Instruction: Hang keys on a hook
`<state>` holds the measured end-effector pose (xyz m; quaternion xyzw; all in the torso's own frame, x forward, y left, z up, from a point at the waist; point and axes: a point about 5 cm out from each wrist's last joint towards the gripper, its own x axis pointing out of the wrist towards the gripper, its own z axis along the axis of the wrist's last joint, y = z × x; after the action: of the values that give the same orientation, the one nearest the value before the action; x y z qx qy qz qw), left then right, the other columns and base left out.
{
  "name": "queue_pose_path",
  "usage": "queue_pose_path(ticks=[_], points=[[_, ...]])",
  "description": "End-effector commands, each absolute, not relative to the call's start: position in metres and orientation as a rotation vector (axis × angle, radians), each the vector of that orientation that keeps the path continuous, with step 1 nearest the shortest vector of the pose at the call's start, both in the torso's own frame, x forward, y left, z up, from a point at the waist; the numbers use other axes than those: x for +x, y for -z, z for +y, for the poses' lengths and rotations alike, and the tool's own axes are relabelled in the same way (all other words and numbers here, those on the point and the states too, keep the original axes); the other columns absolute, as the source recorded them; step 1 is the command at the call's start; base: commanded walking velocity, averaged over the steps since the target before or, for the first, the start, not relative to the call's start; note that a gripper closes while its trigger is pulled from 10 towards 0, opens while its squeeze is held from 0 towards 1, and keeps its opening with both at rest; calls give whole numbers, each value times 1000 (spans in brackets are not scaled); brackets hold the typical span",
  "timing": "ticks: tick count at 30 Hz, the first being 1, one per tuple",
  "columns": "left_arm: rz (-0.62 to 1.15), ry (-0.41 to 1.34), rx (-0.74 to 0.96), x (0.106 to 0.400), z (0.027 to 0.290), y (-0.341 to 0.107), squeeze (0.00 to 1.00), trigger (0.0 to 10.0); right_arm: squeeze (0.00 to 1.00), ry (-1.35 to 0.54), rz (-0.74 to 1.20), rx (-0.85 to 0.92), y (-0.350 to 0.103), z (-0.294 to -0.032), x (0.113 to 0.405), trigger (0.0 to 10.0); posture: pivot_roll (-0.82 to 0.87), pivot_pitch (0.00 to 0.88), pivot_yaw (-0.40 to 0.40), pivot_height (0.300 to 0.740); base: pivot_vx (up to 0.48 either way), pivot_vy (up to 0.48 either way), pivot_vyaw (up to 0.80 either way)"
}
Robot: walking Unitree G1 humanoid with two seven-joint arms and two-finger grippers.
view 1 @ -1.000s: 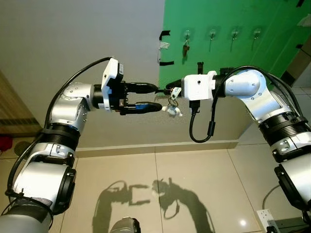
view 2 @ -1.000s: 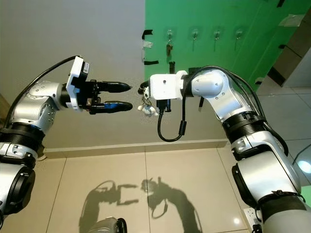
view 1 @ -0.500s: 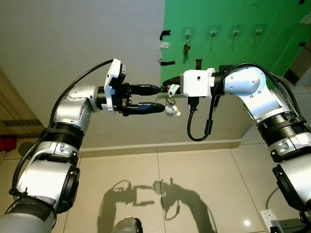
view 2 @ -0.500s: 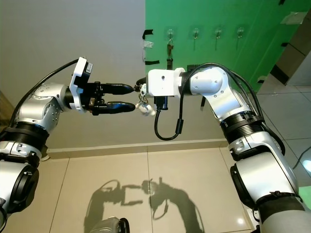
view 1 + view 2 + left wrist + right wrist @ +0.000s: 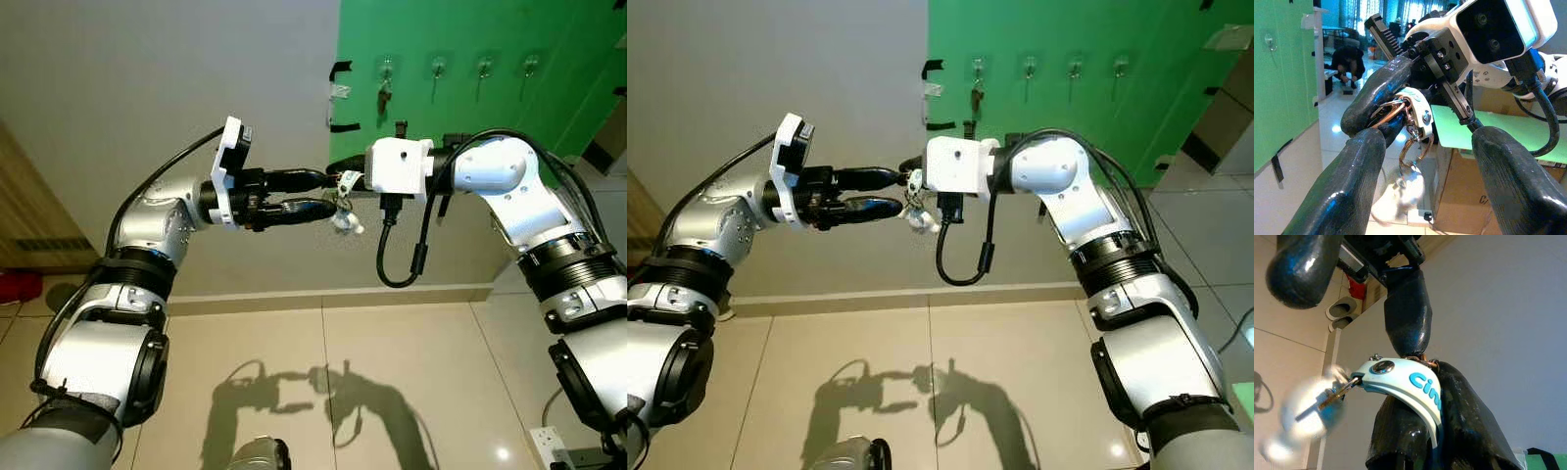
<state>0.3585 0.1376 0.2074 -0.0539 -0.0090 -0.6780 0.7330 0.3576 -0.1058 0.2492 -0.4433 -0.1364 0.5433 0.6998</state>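
Mid-air transfer in front of the wall. The right hand (image 5: 338, 182) is closed on the keys (image 5: 345, 201), pinching the white-and-blue fob (image 5: 1400, 379) and ring between its two black fingers; the rest of the bunch dangles below, blurred in the right wrist view and so probably swinging. The left hand (image 5: 328, 193) faces it from the robot's left with its fingers (image 5: 1342, 196) parted, one to each side of the hanging keys and holding nothing; whether either finger touches the ring cannot be told. The row of hooks (image 5: 436, 67) sits higher up on the green panel (image 5: 549, 59), well apart from both hands, and one hook already carries a dark item (image 5: 383, 99).

Risks, as judged from this pose: if the left hand closes on the loose, swinging part and not on the ring or fob, its grip would be poor. If the right hand lets go before the left has firm hold, the keys would fall to the tiled floor (image 5: 392, 372). The fingertips stand very close together, so a misjudged closing could strike the right hand's fingers and knock the fob free.
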Motion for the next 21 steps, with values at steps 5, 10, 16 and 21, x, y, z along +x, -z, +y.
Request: queue_pose_path(ticks=[5,10,16,21], points=[[-29,1482,-119,361,139,-214,0,10000,0,-1200,-353,-1008,-259,-103,355,0,-28,0,89,740,0,0,0],[-30,1459,-118,361,144,-214,0,10000,0,-1197,-350,-1011,-258,-104,356,0,-22,0,74,740,0,0,0],[-34,1462,-130,361,139,-213,0,10000,0,-1208,-346,-1004,-258,-103,356,0,-19,0,56,740,0,0,0],[-19,1449,-160,362,139,-211,0,10000,0,-1209,-366,-987,-263,-99,357,0,-19,0,56,740,0,0,0]])
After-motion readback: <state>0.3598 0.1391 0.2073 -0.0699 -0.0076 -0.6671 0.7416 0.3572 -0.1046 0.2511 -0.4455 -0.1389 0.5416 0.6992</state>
